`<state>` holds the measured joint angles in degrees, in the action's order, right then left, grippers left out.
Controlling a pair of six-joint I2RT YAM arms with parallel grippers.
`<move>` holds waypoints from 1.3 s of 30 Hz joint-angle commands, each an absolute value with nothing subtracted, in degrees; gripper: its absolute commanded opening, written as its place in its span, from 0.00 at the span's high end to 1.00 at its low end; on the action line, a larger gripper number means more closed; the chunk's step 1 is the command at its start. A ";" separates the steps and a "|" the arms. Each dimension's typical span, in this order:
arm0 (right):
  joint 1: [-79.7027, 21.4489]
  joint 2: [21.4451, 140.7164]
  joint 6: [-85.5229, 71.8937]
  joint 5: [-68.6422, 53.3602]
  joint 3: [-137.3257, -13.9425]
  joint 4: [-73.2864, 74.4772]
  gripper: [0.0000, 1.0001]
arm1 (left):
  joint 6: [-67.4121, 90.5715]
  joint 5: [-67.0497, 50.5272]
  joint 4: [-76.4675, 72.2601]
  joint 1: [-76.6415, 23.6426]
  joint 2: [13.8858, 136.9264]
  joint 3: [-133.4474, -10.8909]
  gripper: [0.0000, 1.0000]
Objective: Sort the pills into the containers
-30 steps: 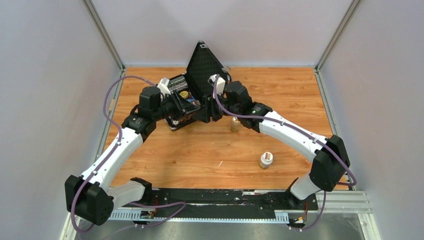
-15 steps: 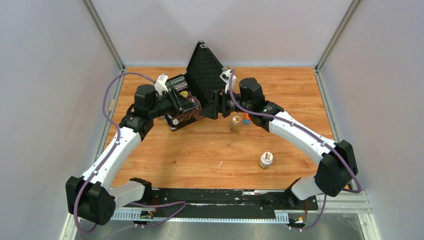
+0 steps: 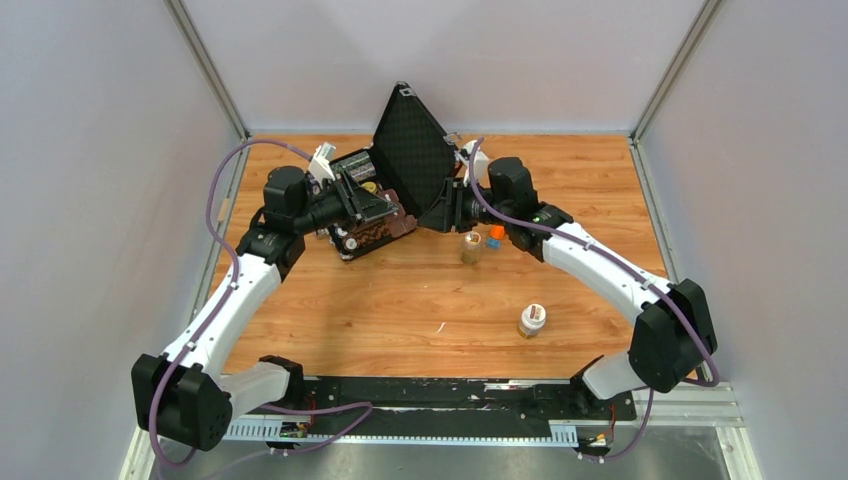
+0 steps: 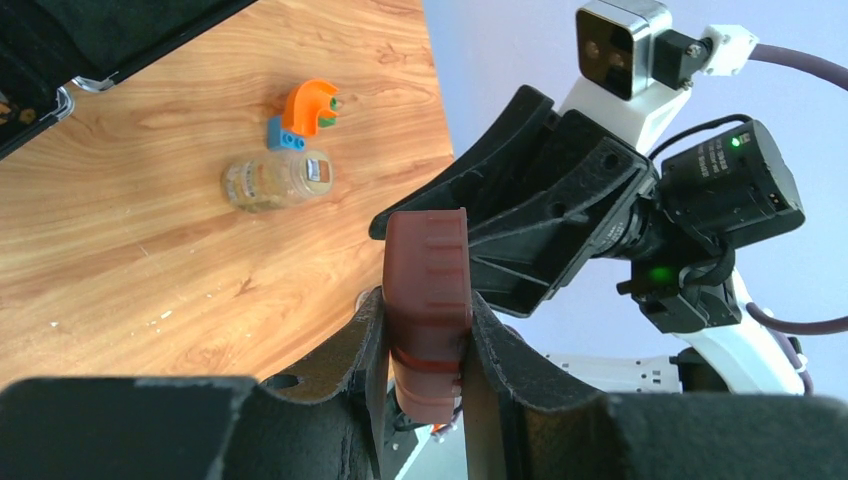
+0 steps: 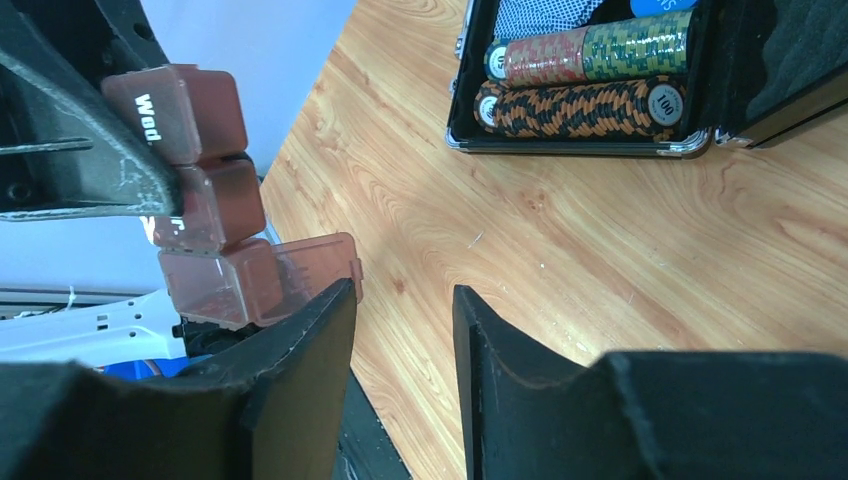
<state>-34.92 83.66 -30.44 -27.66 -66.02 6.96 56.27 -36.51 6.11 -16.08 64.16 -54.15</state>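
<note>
Top external view: the wooden table [image 3: 400,300] is walled on the left, back and right. We note wide bare wood in the near middle between the two arms, and more toward the back right corner.

The left arm reaches forward from the near left, elbow out toward the left wall, wrist turned to the centre. The left gripper [image 3: 385,212] is clamped on the pill strip [image 3: 398,224], which hangs in the air well above the table. The left wrist view shows the strip's narrow edge pinched between both fingers.

Counts:
- One strip, with three compartments; the lowest has its lid [image 5: 315,265] swung open.
- One black case, its cover raised, with rows of chips [image 5: 585,75] inside.
- One bottle [image 3: 471,247] right of the case and a second bottle [image 3: 532,320] nearer us, well apart.
- One orange-and-blue piece [image 3: 494,237] just beside the first bottle.

The right arm bends in from the near right, its wrist facing the strip. The right gripper [image 5: 400,310] has its jaws narrowly parted with nothing between them. One fingertip sits right under the open lid; we cannot tell if it touches.
</note>
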 commanded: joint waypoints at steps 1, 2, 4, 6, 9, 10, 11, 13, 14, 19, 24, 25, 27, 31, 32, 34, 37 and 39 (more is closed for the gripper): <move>-35.11 83.93 -32.00 -28.27 -66.63 5.89 0.59 | 56.34 -38.50 1.99 -15.91 62.45 -55.75 1.00; -35.03 83.47 -32.21 -28.26 -66.77 5.77 0.57 | 56.16 -38.34 2.19 -15.91 62.43 -55.65 1.00; -34.74 82.53 -32.84 -28.53 -66.96 5.58 0.48 | 55.48 -37.99 2.78 -15.91 62.24 -55.44 1.00; -34.25 80.90 -33.61 -29.26 -66.65 4.90 0.34 | 54.17 -37.72 3.71 -15.91 62.16 -55.46 1.00; -33.80 79.15 -32.19 -33.67 -65.15 1.04 0.19 | 51.86 -37.20 4.77 -15.91 62.06 -55.39 1.00; -33.79 78.66 -31.83 -35.00 -64.56 0.59 0.17 | 51.37 -37.32 4.86 -15.91 62.05 -55.34 1.00; -33.73 78.44 -31.63 -36.52 -64.03 -1.62 0.15 | 51.22 -37.87 4.67 -15.91 62.12 -55.08 1.00; -33.75 78.69 -31.78 -39.04 -63.91 -2.65 0.15 | 51.34 -39.01 3.35 -15.86 62.06 -54.46 1.00; -33.75 79.07 -32.31 -40.01 -64.16 -2.83 0.16 | 51.46 -39.37 2.29 -15.90 61.94 -54.25 1.00; -33.65 82.39 -36.54 -44.99 -65.37 -4.98 0.34 | 51.22 -40.54 0.88 -15.90 61.58 -53.35 1.00; -33.00 82.38 -40.27 -46.22 -63.17 -10.38 0.53 | 51.76 -40.55 0.41 -15.91 61.39 -52.60 1.00; -32.70 82.11 -41.17 -46.57 -62.43 -11.97 0.56 | 51.83 -40.66 0.32 -15.91 61.37 -52.54 1.00; -32.17 81.91 -43.20 -47.18 -60.68 -15.77 0.58 | 52.04 -40.72 0.35 -15.90 61.28 -52.41 1.00; -31.73 82.50 -45.72 -48.04 -59.61 -19.09 0.74 | 52.48 -40.79 0.35 -15.91 61.26 -52.01 1.00; -31.73 82.58 -45.83 -48.07 -59.59 -19.15 0.79 | 52.56 -40.85 0.31 -15.91 61.26 -51.92 1.00; -31.73 82.64 -45.64 -48.06 -59.59 -18.72 0.89 | 52.84 -40.98 0.35 -15.91 61.26 -51.72 1.00; -31.77 82.32 -44.61 -46.58 -59.60 -16.71 1.00 | 52.77 -40.91 0.33 -15.90 61.26 -51.72 0.78; -31.73 82.31 -43.53 -45.48 -59.82 -14.61 1.00 | 52.14 -40.55 1.05 -15.91 61.11 -51.81 0.50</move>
